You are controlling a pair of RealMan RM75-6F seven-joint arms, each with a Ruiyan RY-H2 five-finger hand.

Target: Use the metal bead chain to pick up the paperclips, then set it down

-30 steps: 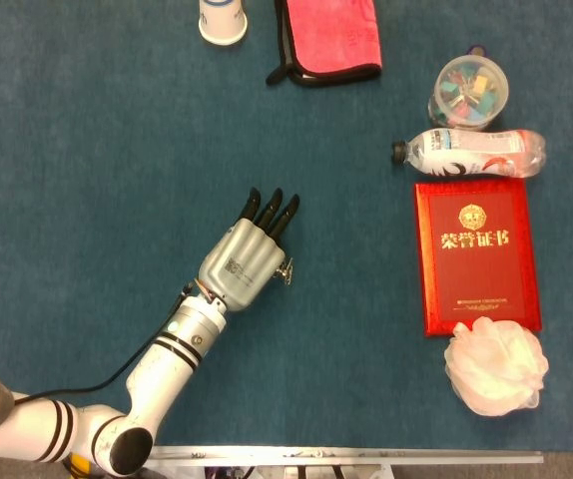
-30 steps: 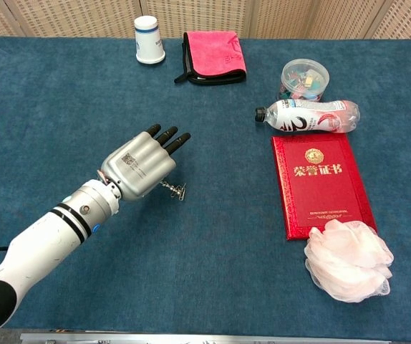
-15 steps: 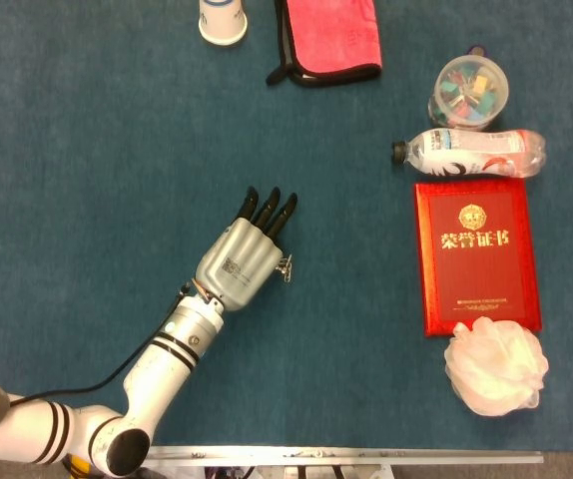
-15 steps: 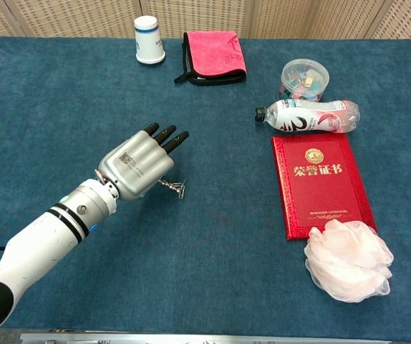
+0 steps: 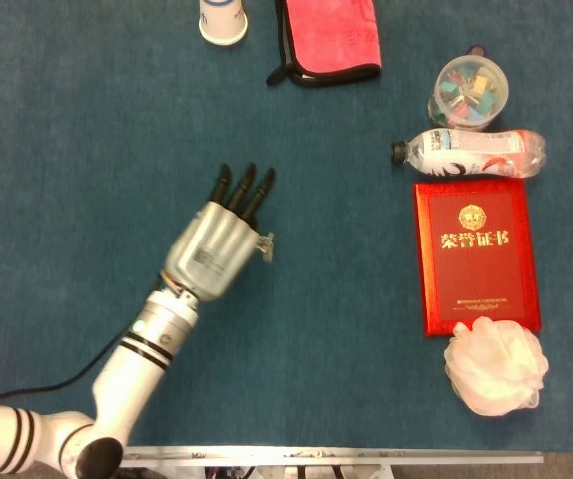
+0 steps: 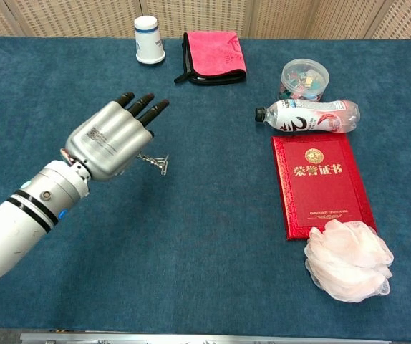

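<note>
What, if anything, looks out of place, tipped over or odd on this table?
The water bottle lies on its side between the clip tub and the red certificate book. A small tangle of paperclips pokes out beside the left hand; the chain itself is discernible. Nothing is spilled.

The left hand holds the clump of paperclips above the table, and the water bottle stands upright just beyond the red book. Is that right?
Not quite. The water bottle lies on its side, cap pointing left, as the chest view shows. The rest holds: it sits just beyond the red book, and the left hand holds the clump of paperclips above the table.
</note>
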